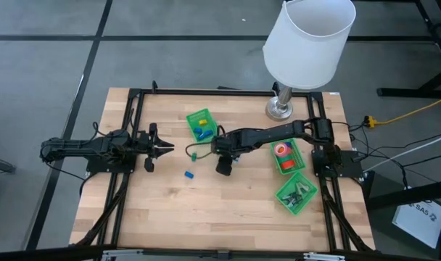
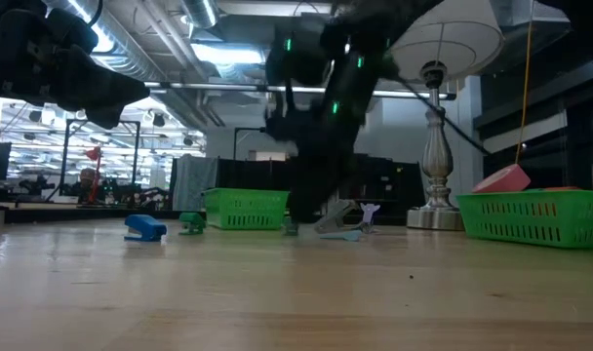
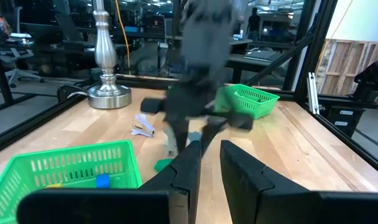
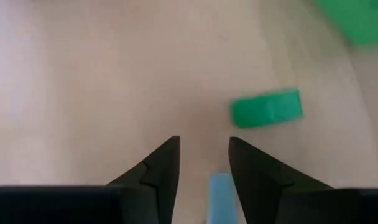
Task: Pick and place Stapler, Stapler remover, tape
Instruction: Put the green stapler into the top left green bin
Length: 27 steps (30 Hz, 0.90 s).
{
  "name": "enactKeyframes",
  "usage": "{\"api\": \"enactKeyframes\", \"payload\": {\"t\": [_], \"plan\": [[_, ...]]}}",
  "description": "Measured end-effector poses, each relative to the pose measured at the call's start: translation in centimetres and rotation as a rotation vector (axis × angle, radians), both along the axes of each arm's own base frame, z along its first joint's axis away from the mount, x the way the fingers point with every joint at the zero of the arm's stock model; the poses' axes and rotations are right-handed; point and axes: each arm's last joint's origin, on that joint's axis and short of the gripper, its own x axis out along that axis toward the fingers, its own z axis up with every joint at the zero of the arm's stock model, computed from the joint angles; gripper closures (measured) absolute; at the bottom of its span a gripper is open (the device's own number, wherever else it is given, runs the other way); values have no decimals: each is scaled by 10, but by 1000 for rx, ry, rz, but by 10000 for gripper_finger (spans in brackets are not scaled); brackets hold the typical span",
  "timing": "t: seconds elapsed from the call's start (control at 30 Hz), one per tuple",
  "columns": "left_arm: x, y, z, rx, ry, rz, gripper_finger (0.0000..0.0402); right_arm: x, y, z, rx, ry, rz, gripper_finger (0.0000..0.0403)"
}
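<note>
Green baskets (image 1: 201, 124); blue stapler (image 2: 144, 227); white lampshade (image 1: 310, 42); light wood table (image 1: 206, 210).

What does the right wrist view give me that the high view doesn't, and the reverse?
Right wrist only: the right gripper open, with bare wood showing between its fingers, and a light blue piece low between them. High only: the waiting left gripper at the table's left, three green baskets, the lamp, a blue block. Both: the green block on the table.

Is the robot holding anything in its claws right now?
Nothing. The right gripper hangs over the table with its jaws apart and empty, beside a small green block. The left gripper waits at the left side, its jaws apart and empty too.
</note>
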Motion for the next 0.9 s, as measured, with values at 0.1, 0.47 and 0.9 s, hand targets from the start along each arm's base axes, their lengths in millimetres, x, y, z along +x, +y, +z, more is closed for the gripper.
{"api": "enactKeyframes", "payload": {"t": [0.1, 0.47, 0.9], "plan": [[0, 0, 0, 0, 0, 0, 343, -2, 7, 18, -67, -19, 187, 261], [0, 0, 0, 0, 0, 0, 343, 2, 27, 26, -462, -53, 1085, 261], [0, 0, 0, 0, 0, 0, 343, 4, 23, 25, -552, -68, 1196, 194]]}}
